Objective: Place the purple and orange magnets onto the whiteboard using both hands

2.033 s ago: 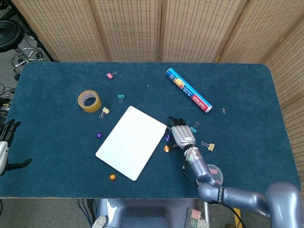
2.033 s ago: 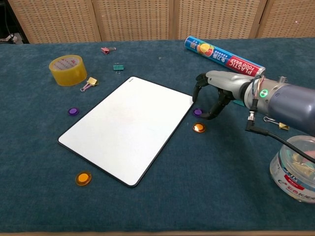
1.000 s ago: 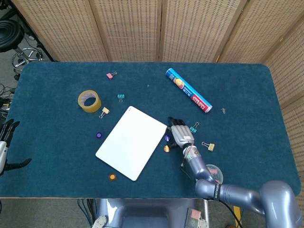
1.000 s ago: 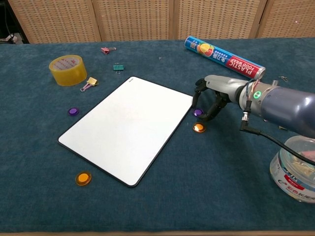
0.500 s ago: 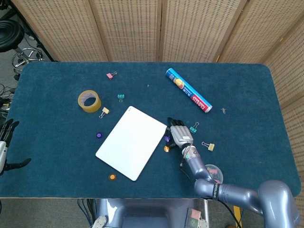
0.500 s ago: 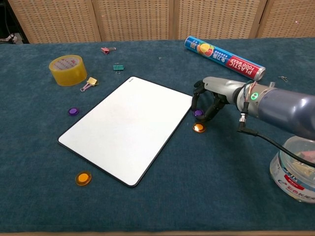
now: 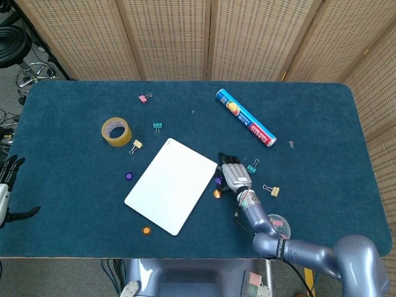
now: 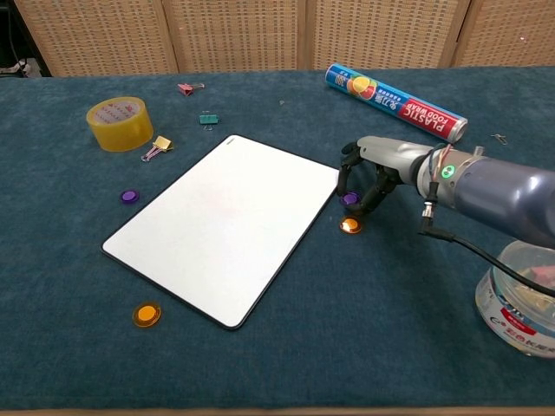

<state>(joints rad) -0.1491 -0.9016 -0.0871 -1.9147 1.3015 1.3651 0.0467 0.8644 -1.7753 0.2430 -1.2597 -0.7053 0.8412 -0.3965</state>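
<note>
Blue cloth covers the table (image 8: 260,364). Under the right hand (image 8: 371,169), its fingers (image 8: 379,192) curl down around a purple magnet (image 8: 349,198); a firm grip is hard to tell. An orange magnet (image 8: 349,225) lies just below the hand, the whiteboard (image 8: 221,221) just beside. Past the hand lies a blue tube (image 8: 395,101). The left hand (image 7: 6,189) rests loose, far off.

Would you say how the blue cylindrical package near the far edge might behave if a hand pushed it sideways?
The blue cylindrical package lies on its side, so it would probably roll. Its glossy wrap looks slippery. The table's blue felt might slow it somewhat.
</note>
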